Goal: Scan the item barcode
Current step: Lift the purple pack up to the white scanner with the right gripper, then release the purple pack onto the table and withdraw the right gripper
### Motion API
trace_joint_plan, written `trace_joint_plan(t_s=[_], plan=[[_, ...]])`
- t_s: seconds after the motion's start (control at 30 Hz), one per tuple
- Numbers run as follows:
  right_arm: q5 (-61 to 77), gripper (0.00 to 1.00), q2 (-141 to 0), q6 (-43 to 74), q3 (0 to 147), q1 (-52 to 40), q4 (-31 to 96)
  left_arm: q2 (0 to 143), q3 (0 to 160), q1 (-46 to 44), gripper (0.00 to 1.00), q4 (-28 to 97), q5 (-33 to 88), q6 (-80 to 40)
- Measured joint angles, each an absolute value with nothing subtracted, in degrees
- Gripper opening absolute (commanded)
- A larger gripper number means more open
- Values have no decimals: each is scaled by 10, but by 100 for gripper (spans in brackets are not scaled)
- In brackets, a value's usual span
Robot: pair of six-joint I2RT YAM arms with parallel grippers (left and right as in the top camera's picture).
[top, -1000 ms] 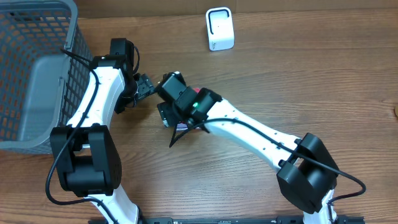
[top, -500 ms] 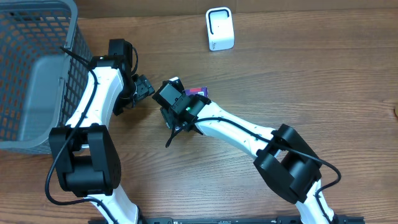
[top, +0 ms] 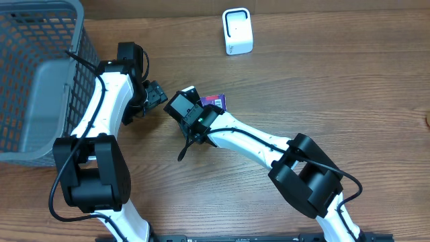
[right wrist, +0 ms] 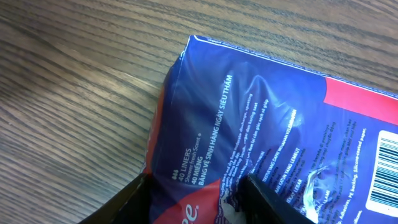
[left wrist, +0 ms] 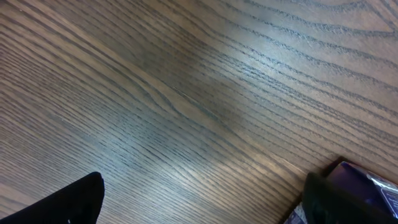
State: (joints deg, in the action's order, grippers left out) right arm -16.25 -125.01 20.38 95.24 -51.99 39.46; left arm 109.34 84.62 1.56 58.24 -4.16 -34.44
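Observation:
The item is a blue and red soft packet (right wrist: 261, 112) lying on the wooden table, its purple edge (top: 213, 102) showing beside my right wrist. A barcode (right wrist: 387, 168) shows at its right edge. My right gripper (right wrist: 198, 202) is closing on the packet's near corner, whose film puckers between the two black fingers (right wrist: 127, 202). My left gripper (left wrist: 202, 208) hovers open over bare wood just left of the packet (left wrist: 367, 186), with nothing between its fingers. The white scanner (top: 237, 31) stands at the back of the table.
A grey wire basket (top: 79, 30) with a grey liner stands at the far left, close behind my left arm (top: 107, 94). My right arm (top: 269, 144) stretches diagonally across the table's middle.
My right arm lowered its wrist and its jaws narrowed onto the packet's corner. The packet's purple edge came further into overhead view. The left arm stayed put.

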Motion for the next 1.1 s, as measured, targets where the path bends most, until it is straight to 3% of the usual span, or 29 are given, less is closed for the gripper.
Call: trace_joint_plan(t_s=[0.07,0.1,0.17,0.37,0.57,0.93,1.1], plan=[[-166,26,-1251,205,952,-521,399,1093,846,16,95,583,-42,-344],[-168,10,-1251,210,954,-522,407,1093,846,16,95,583,-42,-344],[-170,4,-1251,212,960,-522,426,1093,846,16,95,583,-42,-344],[-148,4,-1250,238,1006,-514,511,1093,846,16,96,584,-42,-344],[-27,4,-1233,247,1075,-456,588,1093,846,16,96,585,-42,-344],[470,4,-1188,175,1039,-217,636,1093,846,16,96,587,-42,-344],[562,4,-1193,154,913,-157,585,1093,845,16,96,587,-42,-344]])
